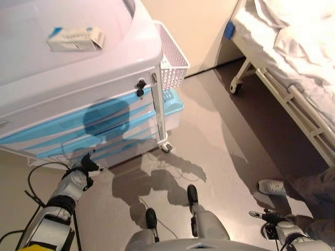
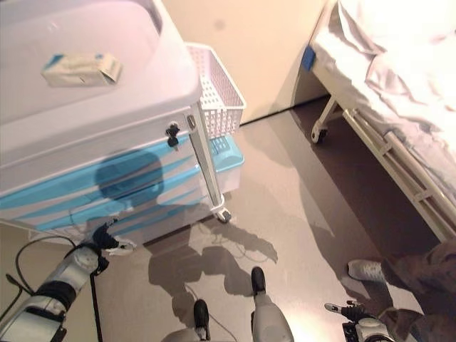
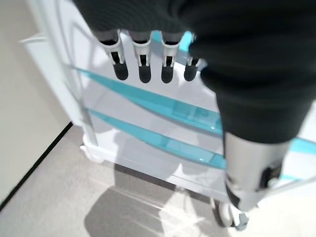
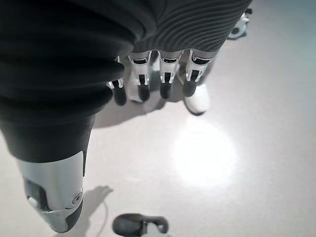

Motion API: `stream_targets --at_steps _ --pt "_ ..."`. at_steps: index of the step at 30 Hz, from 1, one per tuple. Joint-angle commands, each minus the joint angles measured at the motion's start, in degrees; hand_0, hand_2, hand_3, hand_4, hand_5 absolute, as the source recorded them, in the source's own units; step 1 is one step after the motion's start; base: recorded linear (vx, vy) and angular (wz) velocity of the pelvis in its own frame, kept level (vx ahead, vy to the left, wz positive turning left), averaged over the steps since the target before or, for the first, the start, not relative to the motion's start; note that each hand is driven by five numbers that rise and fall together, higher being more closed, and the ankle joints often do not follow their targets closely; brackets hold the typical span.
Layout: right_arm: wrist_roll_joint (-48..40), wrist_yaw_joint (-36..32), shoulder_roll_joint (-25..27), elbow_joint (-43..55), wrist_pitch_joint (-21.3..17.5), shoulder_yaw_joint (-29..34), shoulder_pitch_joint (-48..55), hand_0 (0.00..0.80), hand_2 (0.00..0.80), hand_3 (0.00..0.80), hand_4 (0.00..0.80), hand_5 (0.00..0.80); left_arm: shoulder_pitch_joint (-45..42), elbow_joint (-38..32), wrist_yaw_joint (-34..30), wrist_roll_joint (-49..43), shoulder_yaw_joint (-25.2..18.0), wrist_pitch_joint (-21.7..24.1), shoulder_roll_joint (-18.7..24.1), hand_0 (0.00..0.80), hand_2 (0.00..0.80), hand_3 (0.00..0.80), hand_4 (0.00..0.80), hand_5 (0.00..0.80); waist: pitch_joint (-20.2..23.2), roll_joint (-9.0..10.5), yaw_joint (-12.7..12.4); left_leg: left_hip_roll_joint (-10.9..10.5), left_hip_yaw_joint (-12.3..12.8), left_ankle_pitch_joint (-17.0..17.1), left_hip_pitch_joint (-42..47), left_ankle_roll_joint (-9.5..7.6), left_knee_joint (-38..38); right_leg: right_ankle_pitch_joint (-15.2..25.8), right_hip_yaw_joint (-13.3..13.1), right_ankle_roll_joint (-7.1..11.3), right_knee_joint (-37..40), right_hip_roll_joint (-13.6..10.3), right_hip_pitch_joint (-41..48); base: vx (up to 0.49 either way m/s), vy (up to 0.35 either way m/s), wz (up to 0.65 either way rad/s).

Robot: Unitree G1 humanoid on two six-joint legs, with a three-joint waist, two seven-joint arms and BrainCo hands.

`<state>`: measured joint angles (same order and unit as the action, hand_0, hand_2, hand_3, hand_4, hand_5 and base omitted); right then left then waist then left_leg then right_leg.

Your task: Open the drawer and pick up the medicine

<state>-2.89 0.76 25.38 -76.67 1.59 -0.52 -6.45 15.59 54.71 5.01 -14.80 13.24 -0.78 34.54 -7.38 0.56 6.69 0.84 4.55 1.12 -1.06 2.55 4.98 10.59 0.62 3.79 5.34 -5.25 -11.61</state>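
A white medical cart (image 1: 104, 78) with several shut drawers with blue handles (image 1: 78, 125) stands at the left. A white and blue medicine box (image 1: 76, 39) lies on the cart's top. My left hand (image 1: 86, 167) is low in front of the bottom drawers, close to them, fingers (image 3: 143, 64) straight and holding nothing; the left wrist view shows the blue handles (image 3: 163, 106) just past them. My right hand (image 1: 269, 217) hangs over the floor at the lower right, fingers (image 4: 165, 79) relaxed and empty.
A white mesh basket (image 1: 172, 57) hangs on the cart's right side, with a blue-lidded bin (image 1: 172, 104) under it. A hospital bed (image 1: 293, 47) stands at the right. A person's white shoe (image 1: 271, 186) and trouser leg (image 1: 314, 188) are near my right hand.
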Motion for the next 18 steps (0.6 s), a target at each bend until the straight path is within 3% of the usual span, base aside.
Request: stream_targets --at_steps 1,4,8,18 --pt "0.3 0.5 1.3 -2.9 0.5 -0.2 0.7 0.000 0.000 0.000 0.000 0.000 0.2 3.0 0.6 3.7 -3.7 0.5 -0.5 0.000 0.000 0.000 0.000 0.000 3.1 0.08 0.0 -2.3 -3.6 0.5 -4.7 -0.69 -0.8 -2.9 2.2 4.54 -1.3 -1.2 1.8 0.028 -0.039 0.03" --pt "1.0 0.2 0.7 -3.8 1.0 0.2 1.3 0.000 0.000 0.000 0.000 0.000 -3.9 2.8 0.1 8.7 -7.0 0.7 -3.9 0.000 0.000 0.000 0.000 0.000 5.3 -0.25 -0.5 -2.3 -4.1 0.4 -3.1 -0.72 -0.7 -3.4 2.8 4.47 -1.2 -1.2 3.8 0.031 -0.037 0.03" --pt "1.5 -0.1 0.3 -4.0 1.1 0.2 2.1 0.000 0.000 0.000 0.000 0.000 -6.9 3.8 -0.8 8.1 -7.0 0.9 -5.9 0.000 0.000 0.000 0.000 0.000 6.8 -0.39 -0.7 -2.2 -4.3 0.2 -1.9 -0.74 -0.7 -3.9 3.2 4.48 -1.2 -1.2 5.3 0.027 -0.023 0.09" --pt "2.9 -0.4 -1.9 -5.1 1.0 0.2 4.6 0.000 0.000 0.000 0.000 0.000 -14.3 13.9 -2.8 17.2 -13.5 0.6 -13.5 0.000 0.000 0.000 0.000 0.000 10.4 -0.13 -1.8 -2.2 -5.8 -0.3 1.0 -1.01 -0.9 -5.5 5.0 4.20 -1.8 -1.1 9.2 0.003 -0.008 0.09"
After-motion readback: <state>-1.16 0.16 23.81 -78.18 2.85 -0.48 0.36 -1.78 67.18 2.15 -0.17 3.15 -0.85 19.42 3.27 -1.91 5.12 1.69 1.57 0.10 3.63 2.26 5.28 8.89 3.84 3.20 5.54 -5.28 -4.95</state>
